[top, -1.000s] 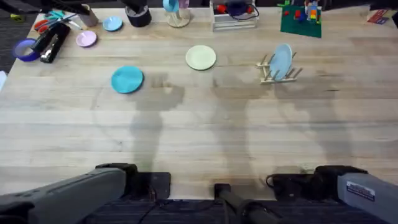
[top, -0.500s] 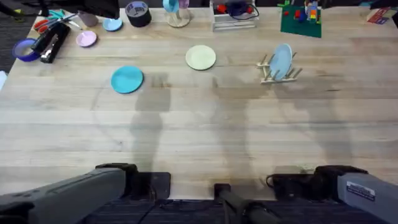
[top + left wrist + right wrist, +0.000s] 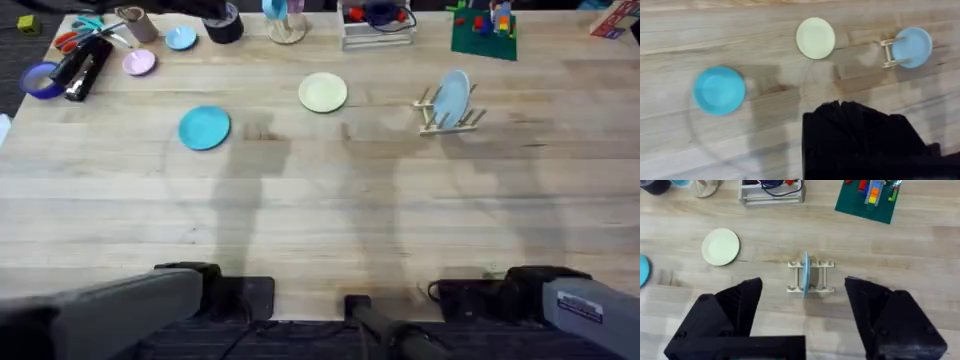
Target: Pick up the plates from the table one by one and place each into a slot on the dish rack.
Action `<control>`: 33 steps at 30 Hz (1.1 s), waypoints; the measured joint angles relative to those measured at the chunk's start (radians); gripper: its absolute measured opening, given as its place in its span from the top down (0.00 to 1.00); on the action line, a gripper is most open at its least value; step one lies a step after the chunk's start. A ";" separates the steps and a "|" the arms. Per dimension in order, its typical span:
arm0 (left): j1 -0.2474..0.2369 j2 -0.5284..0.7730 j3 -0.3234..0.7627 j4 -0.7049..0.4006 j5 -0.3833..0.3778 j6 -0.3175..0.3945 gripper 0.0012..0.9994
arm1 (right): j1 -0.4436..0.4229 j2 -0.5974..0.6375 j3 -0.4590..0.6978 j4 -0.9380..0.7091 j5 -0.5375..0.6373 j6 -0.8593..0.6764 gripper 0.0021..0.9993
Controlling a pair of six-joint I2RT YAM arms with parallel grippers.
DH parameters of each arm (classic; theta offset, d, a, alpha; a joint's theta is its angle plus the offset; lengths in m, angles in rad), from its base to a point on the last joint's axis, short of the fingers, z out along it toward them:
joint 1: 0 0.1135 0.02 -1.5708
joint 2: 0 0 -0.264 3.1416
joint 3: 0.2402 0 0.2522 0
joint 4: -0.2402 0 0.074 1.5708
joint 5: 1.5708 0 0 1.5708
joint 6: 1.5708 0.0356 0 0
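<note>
We are finding two plates lying flat on the surface [image 3: 330, 220]: the turquoise plate [image 3: 205, 128] toward the left side of the overhead view and the cream plate [image 3: 323, 92] farther back, nearer the middle, the two well apart. The dish rack [image 3: 447, 118] is standing to the right of the cream plate and is already holding a pale blue plate [image 3: 453, 98] upright on edge in one slot.

The right tool [image 3: 802, 325] is hanging over the near side of the surface with its fingers spread wide apart and holding nothing, the rack showing between them farther off. For the left tool [image 3: 860, 140] we are seeing only a dark mass in its own wrist view, its fingers closed together.

We are judging both flat plates to be stiff, light and smooth (likely slippery at the rim), with no handle. Each is round, so it has no long axis while flat; its faces are pointing up and down. The only practical hold is the rim, pinched across its thickness, and we are expecting the low edge to be awkward to get under. For slotting, the plate needs turning on edge, parallel to the blue one.
</note>
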 joint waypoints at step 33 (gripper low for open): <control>0.000 0.650 0.001 0.262 0.380 0.068 0.96 | 0.000 0.000 0.000 0.002 0.000 0.000 0.00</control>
